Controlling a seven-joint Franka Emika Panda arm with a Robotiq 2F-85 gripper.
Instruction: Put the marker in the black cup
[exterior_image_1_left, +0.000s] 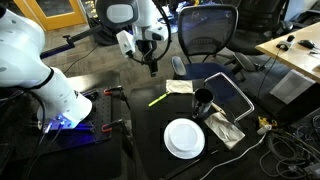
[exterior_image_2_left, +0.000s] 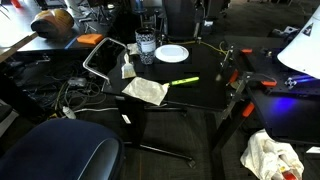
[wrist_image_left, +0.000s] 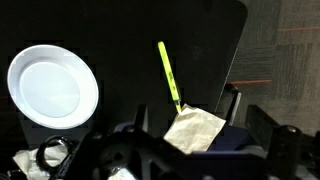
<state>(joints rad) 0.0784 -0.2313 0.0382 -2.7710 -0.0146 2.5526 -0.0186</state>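
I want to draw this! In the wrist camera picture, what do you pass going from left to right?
White plate → marker → grey carpet at the right. The tan napkin overlaps the marker's tip, so I left it out.

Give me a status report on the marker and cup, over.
Gripper open, empty, above the table. Marker lying flat on the table, apart from black cup. Napkin touching one end of the marker.
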